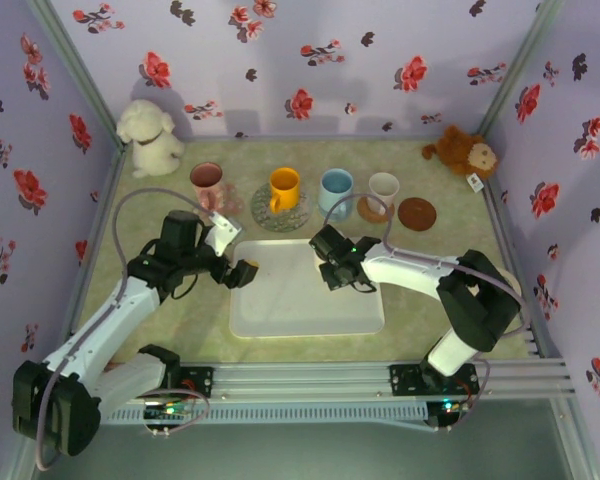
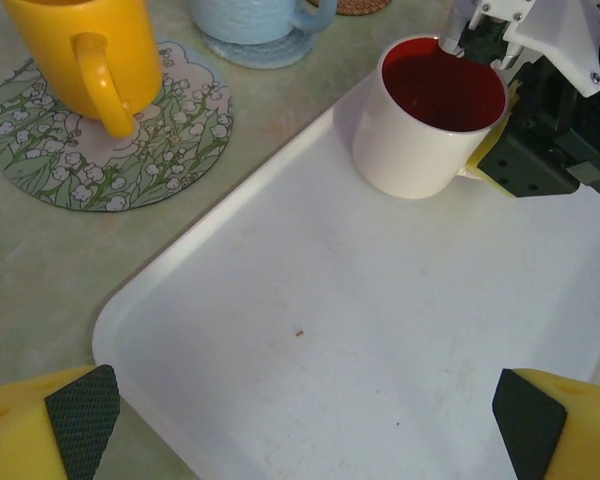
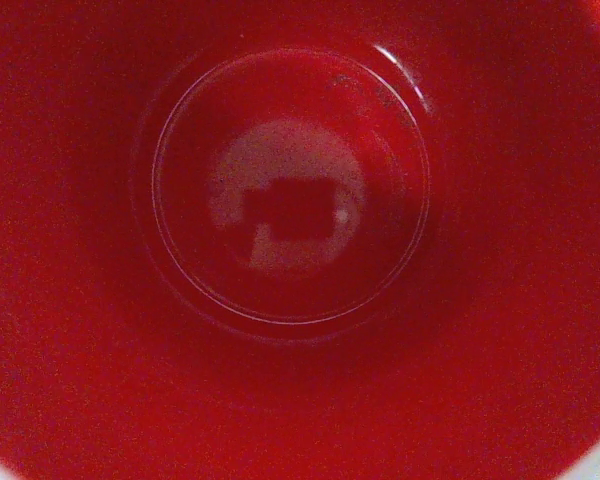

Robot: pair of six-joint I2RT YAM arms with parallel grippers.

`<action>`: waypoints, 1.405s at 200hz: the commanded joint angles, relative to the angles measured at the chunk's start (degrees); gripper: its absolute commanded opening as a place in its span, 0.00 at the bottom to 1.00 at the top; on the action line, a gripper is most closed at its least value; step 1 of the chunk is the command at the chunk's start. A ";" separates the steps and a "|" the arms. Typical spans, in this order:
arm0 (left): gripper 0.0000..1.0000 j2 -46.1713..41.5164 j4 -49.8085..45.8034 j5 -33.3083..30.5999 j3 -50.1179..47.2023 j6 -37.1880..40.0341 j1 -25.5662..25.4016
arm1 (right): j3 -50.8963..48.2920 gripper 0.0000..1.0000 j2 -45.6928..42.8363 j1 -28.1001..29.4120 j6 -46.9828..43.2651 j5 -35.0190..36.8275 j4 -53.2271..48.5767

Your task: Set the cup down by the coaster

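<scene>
A white cup with a red inside (image 2: 430, 130) stands on the white tray (image 2: 310, 300), near its far edge. My right gripper (image 1: 332, 268) sits directly over the cup and covers it in the top view. A yellow finger (image 2: 492, 150) presses against the cup's side by the handle. The right wrist view looks straight down into the cup's red bottom (image 3: 290, 200). An empty brown coaster (image 1: 417, 213) lies at the back right of the table. My left gripper (image 2: 305, 425) hangs open above the tray's far left corner, nothing between its pads.
Behind the tray stand a pink mug (image 1: 207, 180), a yellow mug (image 1: 284, 187) on a floral coaster (image 2: 40, 140), a blue mug (image 1: 336, 188) and a white mug (image 1: 384, 187). A plush sheep (image 1: 150, 138) and a plush monkey (image 1: 465, 152) sit in the back corners.
</scene>
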 commanded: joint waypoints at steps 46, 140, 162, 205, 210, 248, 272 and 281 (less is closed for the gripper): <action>0.99 0.93 2.56 2.11 2.96 0.58 -0.13 | 2.24 0.00 -4.36 -2.22 -2.92 0.42 -3.08; 0.99 2.56 5.19 2.16 6.93 1.22 -3.15 | 5.04 0.00 -18.25 -10.73 -5.35 -1.46 -9.11; 0.99 4.70 8.14 1.79 8.41 1.13 -4.39 | 6.95 0.00 -20.39 -14.09 -5.86 -0.34 -11.70; 0.99 9.89 12.93 1.12 11.44 1.33 -6.42 | 8.09 0.00 -23.85 -22.95 -5.32 0.14 -12.75; 0.99 10.43 13.13 1.09 11.92 1.41 -6.69 | 7.92 0.00 -24.06 -23.84 -5.19 0.30 -12.53; 0.99 15.18 13.11 1.08 16.24 3.01 -8.06 | 6.88 0.00 -22.99 -30.83 -5.03 -0.16 -10.22; 0.99 18.80 15.76 0.05 17.78 1.98 -8.94 | 6.39 0.00 -21.22 -34.09 -3.92 -0.69 -7.13; 0.99 20.10 17.10 -0.40 18.06 1.45 -9.47 | 6.40 0.00 -20.03 -35.12 -3.73 -0.57 -6.11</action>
